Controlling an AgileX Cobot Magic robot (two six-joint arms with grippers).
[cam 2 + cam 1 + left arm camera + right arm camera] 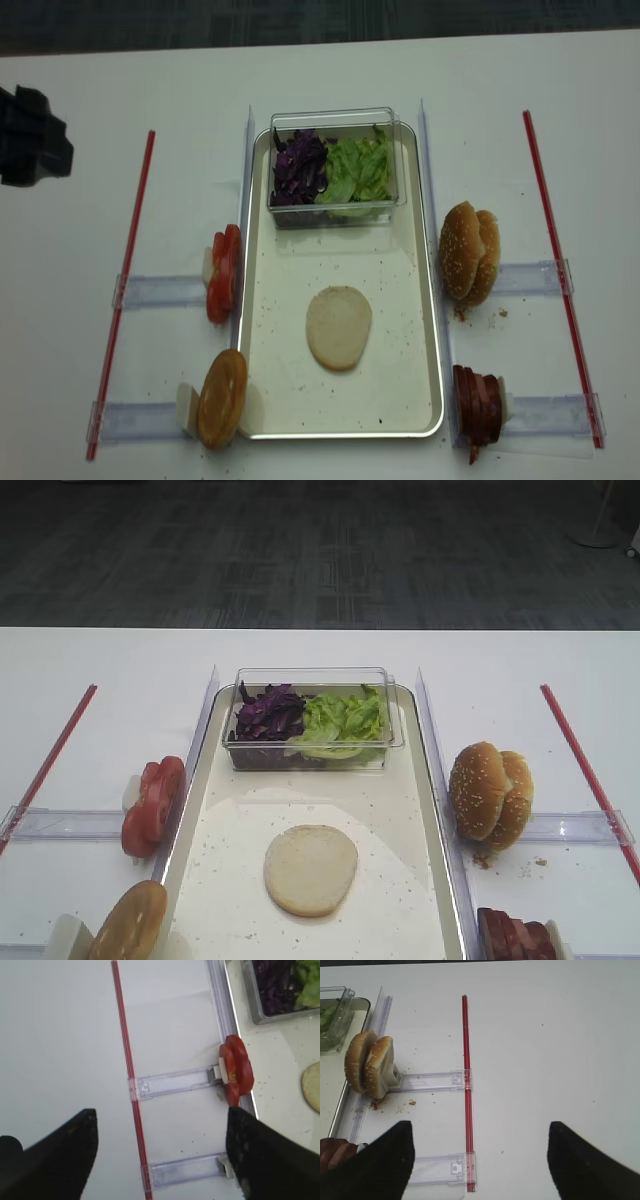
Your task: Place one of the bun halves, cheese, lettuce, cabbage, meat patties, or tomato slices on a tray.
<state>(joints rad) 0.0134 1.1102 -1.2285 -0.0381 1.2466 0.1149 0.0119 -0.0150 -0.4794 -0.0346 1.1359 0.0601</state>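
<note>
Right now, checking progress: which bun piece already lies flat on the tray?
The pale bun half, cut face up, mid-tray; the brown bun half and sesame buns stand outside it.

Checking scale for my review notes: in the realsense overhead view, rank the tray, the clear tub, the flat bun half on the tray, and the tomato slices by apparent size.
1. tray
2. clear tub
3. bun half
4. tomato slices, standing on edge, so they show mostly their sides and the ranking against the bun half is less sure.
</note>
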